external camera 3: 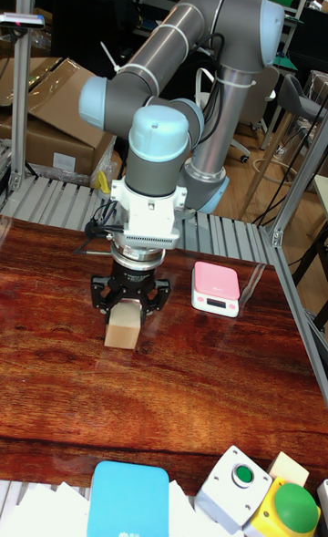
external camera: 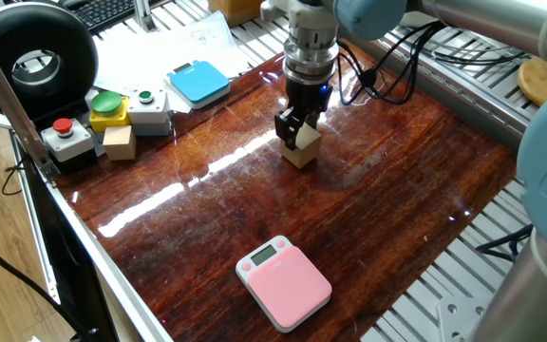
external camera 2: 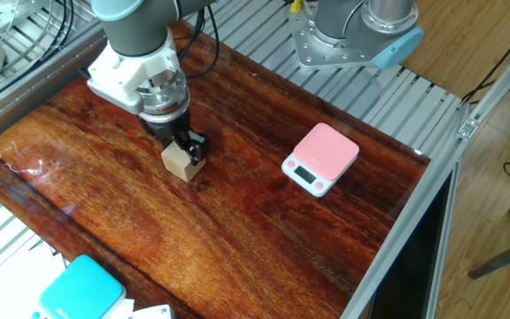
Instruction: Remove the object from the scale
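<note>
With the jaws set either side of the tan cube [external camera: 301, 150], which rests on the bench [external camera: 387, 209], I cannot tell whether they grip it or have let go. Their gripper [external camera: 295, 126] points straight down, wrist upright, the arm rising away behind it. From the cube, the pink scale [external camera: 284, 282] lies well apart toward six o'clock in one fixed view, its top bare. So the removal looks done; only retreat seems left.

scale [external camera 3: 216, 287] display digits too small, pincer [external camera 3: 125, 309] fingertips hidden behind cube [external camera 3: 121, 329]
</note>
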